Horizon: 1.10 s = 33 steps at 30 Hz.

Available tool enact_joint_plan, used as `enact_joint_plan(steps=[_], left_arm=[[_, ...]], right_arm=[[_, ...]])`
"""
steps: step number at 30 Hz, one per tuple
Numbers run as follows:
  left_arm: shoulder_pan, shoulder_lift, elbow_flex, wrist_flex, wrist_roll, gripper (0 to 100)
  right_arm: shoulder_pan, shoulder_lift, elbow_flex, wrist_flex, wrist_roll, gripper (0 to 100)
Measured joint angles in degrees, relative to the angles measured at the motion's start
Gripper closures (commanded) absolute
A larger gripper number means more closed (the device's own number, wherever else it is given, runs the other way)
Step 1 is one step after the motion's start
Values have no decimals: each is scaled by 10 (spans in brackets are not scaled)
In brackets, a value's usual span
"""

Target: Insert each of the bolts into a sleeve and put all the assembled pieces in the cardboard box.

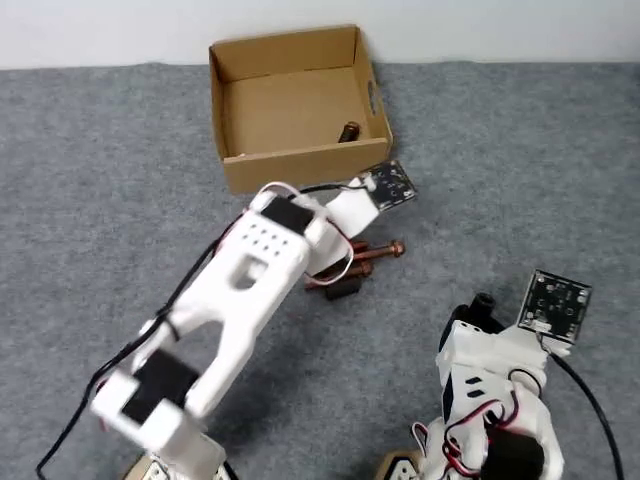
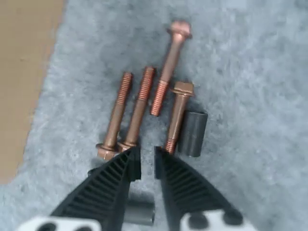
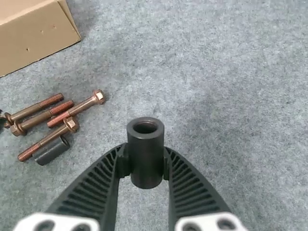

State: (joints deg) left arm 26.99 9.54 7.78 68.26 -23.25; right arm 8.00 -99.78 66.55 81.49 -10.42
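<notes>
Grey carpet (image 1: 100, 150): my left gripper (image 2: 147, 163) hangs barely open over four bolts (image 2: 139, 103), right gripper (image 3: 143, 158) clamps a sleeve (image 3: 145, 139), spare sleeve (image 2: 193, 133) beside them.

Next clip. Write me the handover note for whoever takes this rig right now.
Left gripper: slightly open, empty, over the bolt heads.
Right gripper: shut on a sleeve, held apart from the bolts.
Four bolts lie loose near the box, with a loose sleeve beside them.
Done: one piece lies in the box, seemingly assembled.
Left: sleeve all four bolts and box them.
</notes>
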Motion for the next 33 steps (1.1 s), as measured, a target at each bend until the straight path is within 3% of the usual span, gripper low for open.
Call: enact_joint_plan(steps=[7,19,26,33], left_arm=[[0,171,-185,114,-46,888],[31,418,-510,278,-58,891],[43,515,-636,304,-58,892],[44,541,-665,310,-60,922]], right_arm=[[0,0,0,0,0,991],[0,0,0,0,0,991],[0,0,0,0,0,991],[0,0,0,0,0,991]])
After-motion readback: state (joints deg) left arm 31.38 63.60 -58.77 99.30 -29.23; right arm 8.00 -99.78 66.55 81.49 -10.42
